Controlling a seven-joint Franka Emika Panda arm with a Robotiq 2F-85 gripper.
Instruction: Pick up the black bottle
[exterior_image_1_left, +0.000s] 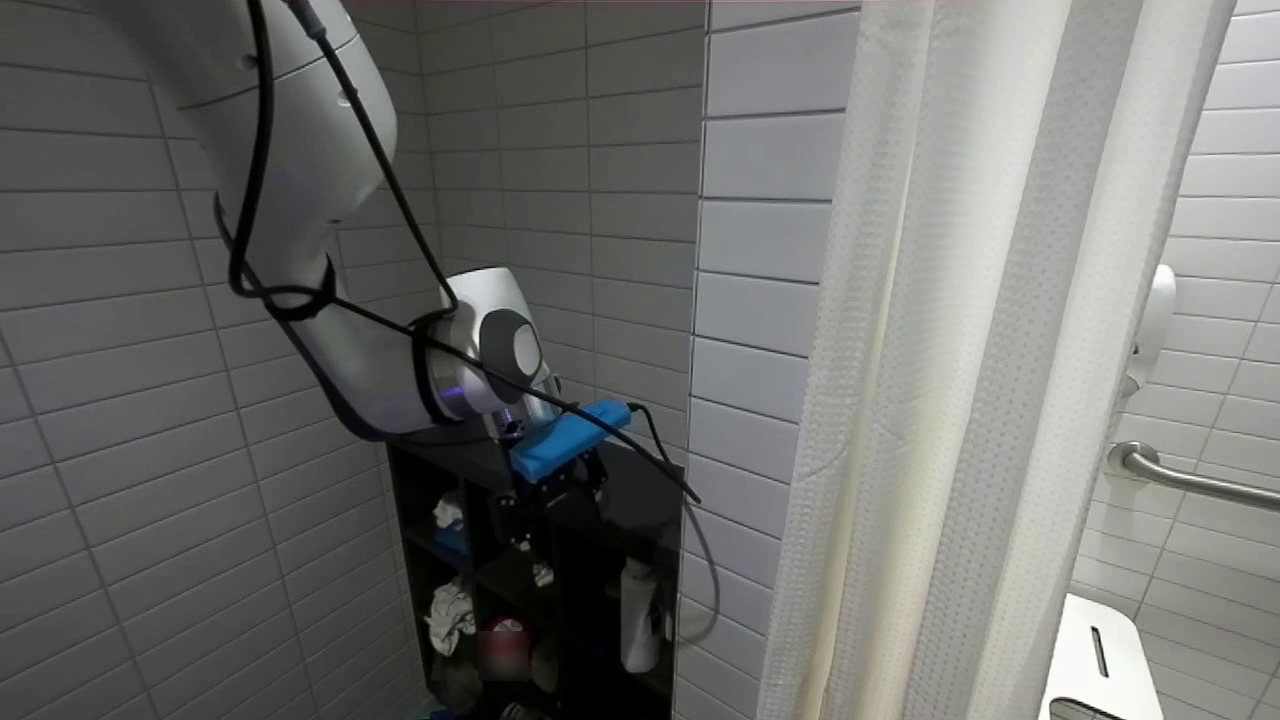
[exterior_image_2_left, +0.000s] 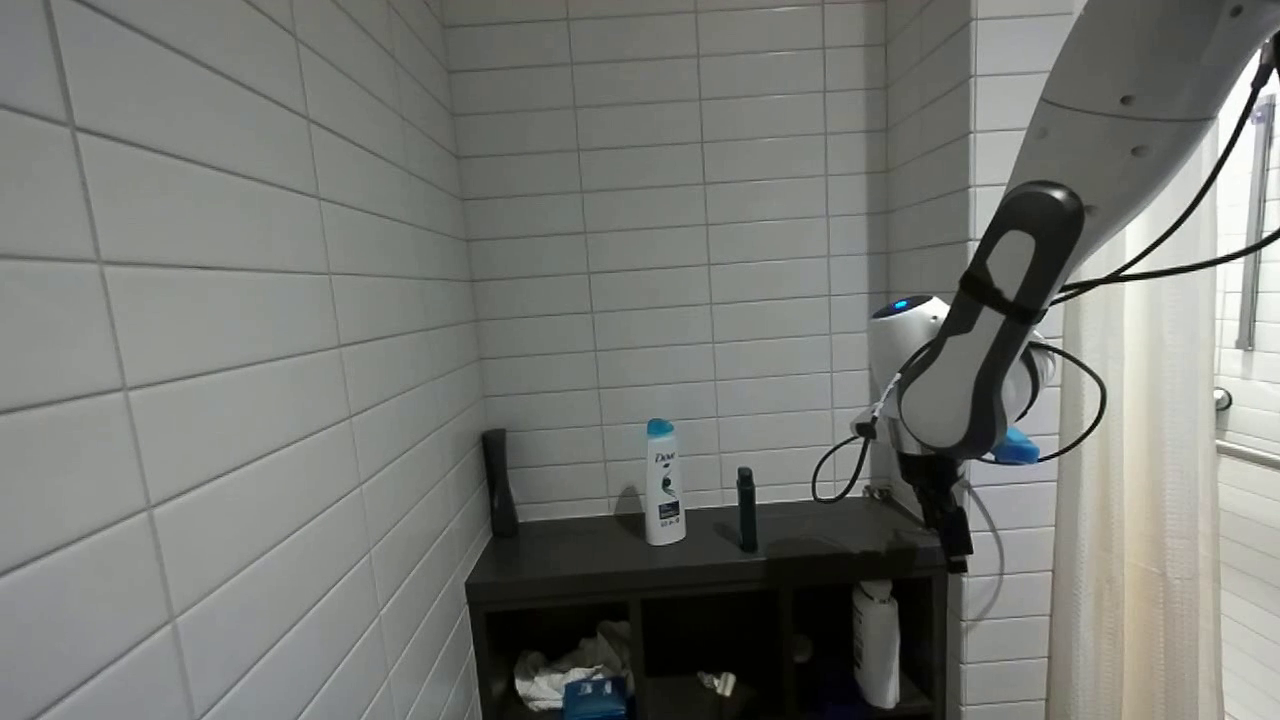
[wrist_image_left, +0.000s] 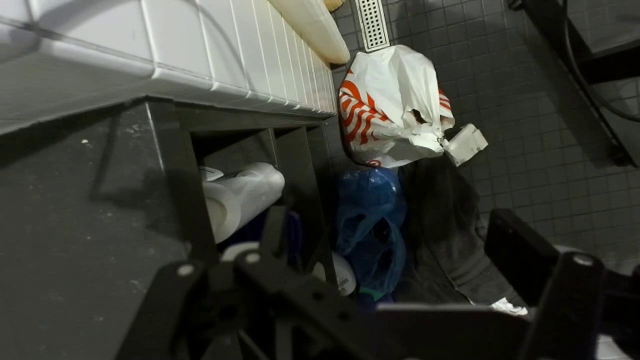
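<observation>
Two black upright items stand on the dark shelf top in an exterior view: a slim black bottle (exterior_image_2_left: 747, 510) right of the middle, and a taller dark item narrowed at its middle (exterior_image_2_left: 498, 483) at the left wall. I cannot tell which one the task names. Neither shows in the wrist view. My gripper (exterior_image_2_left: 950, 540) hangs at the right front end of the shelf, apart from both and to their right. It also shows in an exterior view (exterior_image_1_left: 553, 500) under the blue wrist camera mount. In the wrist view my gripper (wrist_image_left: 394, 232) has its fingers wide apart with nothing between them.
A white shampoo bottle (exterior_image_2_left: 665, 490) with a blue cap stands between the black items. The dark shelf unit (exterior_image_2_left: 600, 560) has cubbies holding cloths and a white bottle (exterior_image_2_left: 877, 645). Tiled walls, a wall corner (exterior_image_1_left: 700, 400) and a curtain (exterior_image_1_left: 950, 400) are close. Bags (wrist_image_left: 395, 100) lie on the floor.
</observation>
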